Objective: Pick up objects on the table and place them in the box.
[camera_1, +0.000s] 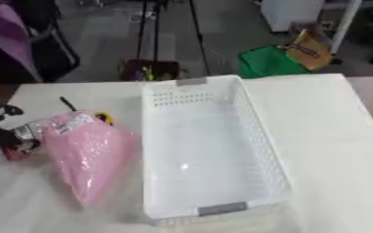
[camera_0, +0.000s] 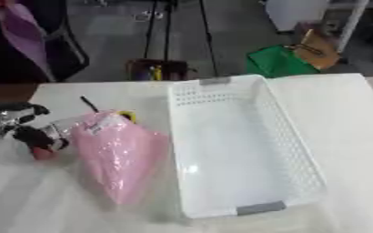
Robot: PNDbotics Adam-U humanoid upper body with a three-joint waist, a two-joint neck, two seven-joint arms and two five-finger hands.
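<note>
- Left eye view: left hand was cut off by the left edge, black and silver, blurred; fingers looked curled beside the bag's top end, but I couldn't tell whether they actually had hold of anything.
- Something small and red sat just below the hand; too blurred to identify.
- A yellow bit and a thin black stick showed at the bag's top end; couldn't make out what they were.
- Bag was pink, shiny, cone-shaped, wide end toward the hand, tip pointing to the near edge. It lay on the table, just left of the box, outside it.
- Box was a white perforated basket with grey handle tabs, nothing visible inside, mid-table.
- Right eye view: hand was cut even harder by the left edge, only dark fingers showing next to the bag; contact was unclear.
- Box was whole in frame, bag alongside its left wall.
- Right hand showed in neither view.
</note>
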